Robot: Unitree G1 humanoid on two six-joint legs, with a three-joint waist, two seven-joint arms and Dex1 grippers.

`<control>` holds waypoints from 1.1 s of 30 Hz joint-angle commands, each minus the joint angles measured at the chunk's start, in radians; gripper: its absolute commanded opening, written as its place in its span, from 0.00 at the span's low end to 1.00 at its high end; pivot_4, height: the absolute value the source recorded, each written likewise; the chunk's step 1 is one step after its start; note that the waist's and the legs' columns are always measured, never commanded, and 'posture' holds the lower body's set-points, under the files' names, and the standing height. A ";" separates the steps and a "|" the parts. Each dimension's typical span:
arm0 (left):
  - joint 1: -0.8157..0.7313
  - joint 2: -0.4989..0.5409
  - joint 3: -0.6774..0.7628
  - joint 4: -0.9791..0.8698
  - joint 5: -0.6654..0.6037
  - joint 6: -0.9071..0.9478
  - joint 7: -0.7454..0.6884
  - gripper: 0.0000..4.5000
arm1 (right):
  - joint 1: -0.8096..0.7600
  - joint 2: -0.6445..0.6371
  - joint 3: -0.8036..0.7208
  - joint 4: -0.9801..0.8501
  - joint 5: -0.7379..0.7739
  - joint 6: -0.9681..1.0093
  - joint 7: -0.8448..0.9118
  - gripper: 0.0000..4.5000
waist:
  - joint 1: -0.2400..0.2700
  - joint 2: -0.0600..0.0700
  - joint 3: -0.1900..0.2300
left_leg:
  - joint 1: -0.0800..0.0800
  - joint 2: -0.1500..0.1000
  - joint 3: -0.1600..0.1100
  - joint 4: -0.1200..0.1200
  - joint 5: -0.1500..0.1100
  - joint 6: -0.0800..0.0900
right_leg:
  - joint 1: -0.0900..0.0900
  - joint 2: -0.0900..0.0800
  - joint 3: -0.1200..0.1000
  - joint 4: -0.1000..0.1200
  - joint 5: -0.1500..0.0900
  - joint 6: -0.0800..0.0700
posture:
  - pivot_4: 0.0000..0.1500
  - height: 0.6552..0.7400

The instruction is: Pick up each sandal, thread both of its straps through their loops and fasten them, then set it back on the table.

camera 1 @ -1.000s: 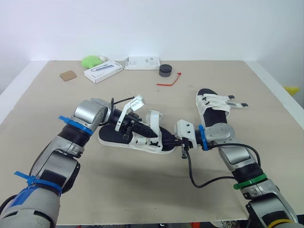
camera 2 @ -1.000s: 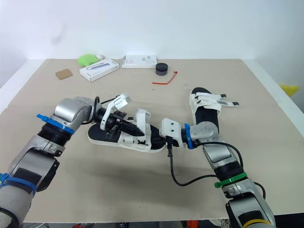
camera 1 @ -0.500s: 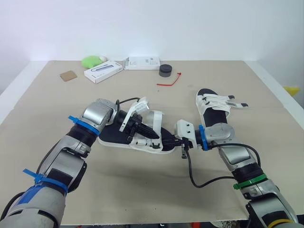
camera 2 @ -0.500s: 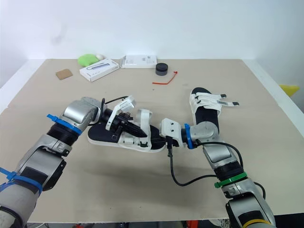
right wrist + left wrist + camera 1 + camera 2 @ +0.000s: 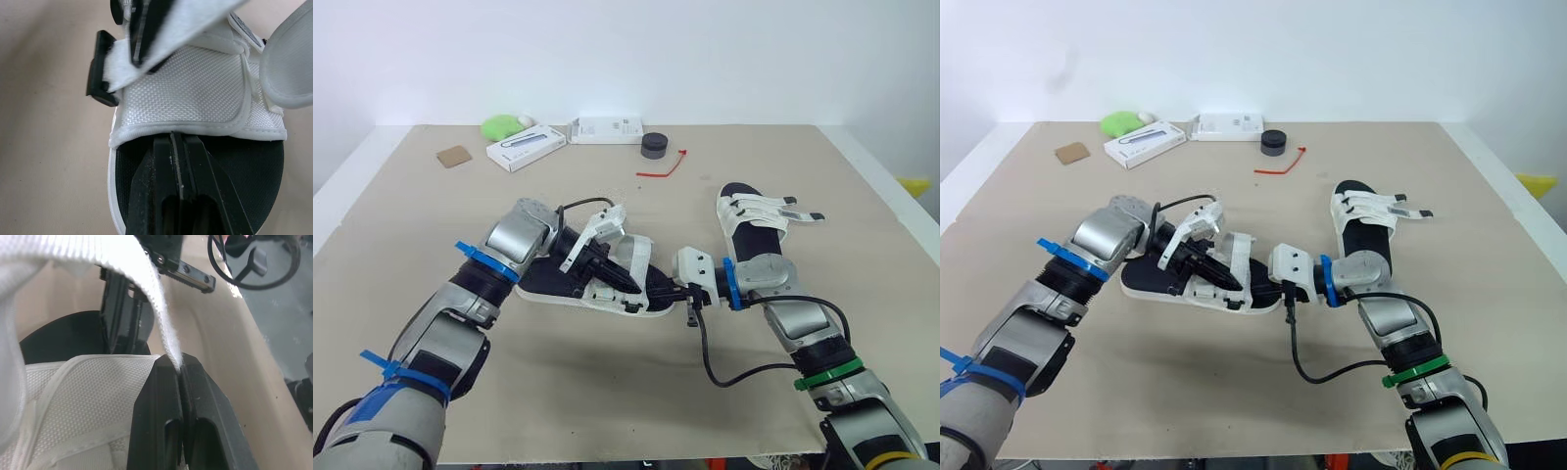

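Along the far left edge of the tabletop [image 5: 803, 157] lie a brown card square [image 5: 454, 155], a green lump [image 5: 499, 125] and a white box [image 5: 526, 147], with a second white box [image 5: 605, 129] just beyond.

Nearer and left of centre, the near sandal [image 5: 1151, 279] rests flat on its sole, black footbed up. The left gripper [image 5: 180, 367] reaches over it, jaws pinched shut on the end of a white strap [image 5: 146, 279], which rises from them in a taut, lifted band above the mesh upper [image 5: 195, 93]. A black loop [image 5: 100, 73] sits at the side of that upper.

Toward the far middle stand a dark round puck [image 5: 654, 144] and, just nearer, a red tie [image 5: 664, 168].

At the sandal's right end, the right gripper [image 5: 172, 139] lies over the footbed with its tips against the edge of the upper. Its jaws are drawn together with just a thin pale line between them; whether they pinch part of the sandal I cannot tell.

Further right, the far sandal [image 5: 751, 233] lies flat, apart from the first, with white straps across it and their ends pointing right.
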 commanded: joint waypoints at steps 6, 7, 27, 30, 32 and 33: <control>0.006 0.014 -0.009 -0.047 0.017 0.011 -0.010 0.06 | -0.009 -0.007 0.008 0.033 -0.027 -0.002 -0.010 0.00 | 0.000 0.000 0.000 | 0.000 0.000 0.000 0.000 0.000 0.000 | 0.000 0.000 0.000 0.000 0.000 0.000 | 1.00 1.00; 0.007 0.012 -0.001 -0.050 0.020 -0.010 -0.001 0.10 | -0.008 -0.008 0.007 0.033 -0.027 -0.003 -0.010 0.00 | 0.000 0.000 0.000 | 0.000 0.000 0.000 0.000 0.000 0.000 | 0.000 0.000 0.000 0.000 0.000 0.000 | 1.00 1.00; -0.079 -0.073 0.146 0.031 -0.066 0.066 0.103 0.22 | -0.019 -0.013 0.009 0.050 -0.029 -0.020 -0.005 0.00 | 0.000 0.000 0.000 | 0.000 0.000 0.001 0.000 0.000 0.000 | 0.000 0.000 0.001 0.000 0.001 0.001 | 1.00 1.00; -0.075 -0.070 0.140 0.054 -0.045 0.034 0.107 0.05 | -0.021 -0.014 0.009 0.050 -0.029 -0.020 -0.003 0.00 | 0.000 0.000 0.000 | 0.000 -0.001 0.001 0.000 0.000 0.000 | 0.000 0.000 0.002 0.000 0.001 0.001 | 1.00 1.00; -0.073 -0.067 0.136 0.067 -0.033 0.011 0.109 0.02 | -0.018 -0.015 0.010 0.045 -0.029 -0.019 -0.003 0.00 | 0.000 0.000 0.000 | 0.000 -0.001 0.001 0.000 0.000 0.000 | 0.000 0.000 0.002 0.000 0.001 0.001 | 1.00 1.00; -0.072 -0.066 0.135 0.071 -0.031 0.005 0.106 0.02 | -0.017 -0.015 0.010 0.044 -0.028 -0.020 -0.002 0.00 | 0.000 0.000 0.000 | 0.000 -0.001 0.001 0.000 0.000 0.000 | 0.000 0.000 0.002 0.000 0.001 0.001 | 1.00 1.00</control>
